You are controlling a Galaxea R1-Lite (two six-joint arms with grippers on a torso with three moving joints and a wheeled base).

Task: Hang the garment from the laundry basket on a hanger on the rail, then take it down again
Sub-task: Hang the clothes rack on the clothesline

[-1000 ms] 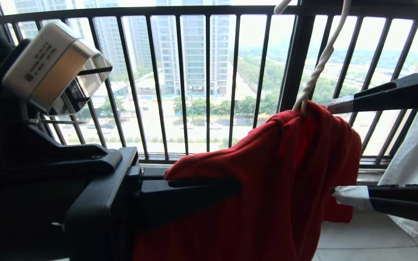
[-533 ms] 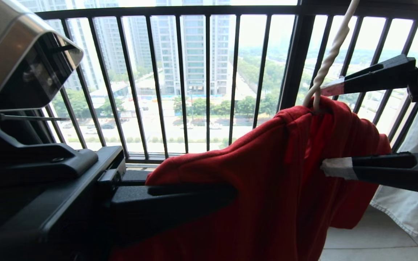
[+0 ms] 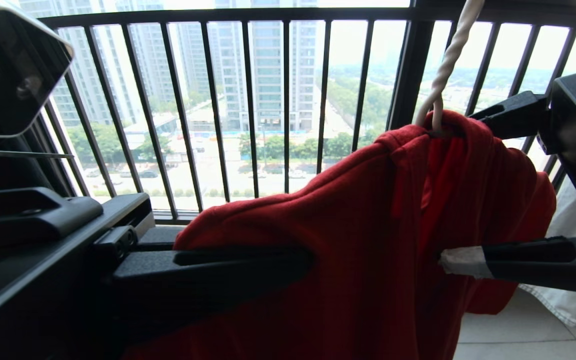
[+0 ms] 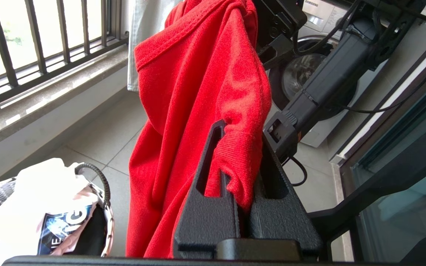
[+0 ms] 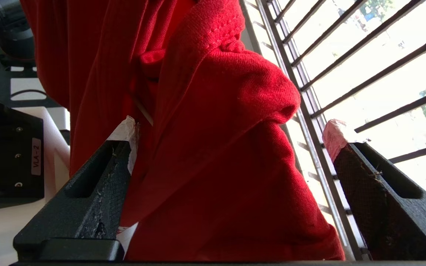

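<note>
Garment on hanger before window railing, left end effector clamped on it, right end effector agape around it.

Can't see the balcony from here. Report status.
Left gripper shut on red T-shirt. Right gripper open, straddling its shoulder. Shirt draped on wire hanger. Nothing in the way.

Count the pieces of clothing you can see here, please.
3: the red T-shirt on the hanger, pinched by the left tool; a white printed shirt in the basket; a pale garment hanging beyond the right tool. More may be buried.
</note>
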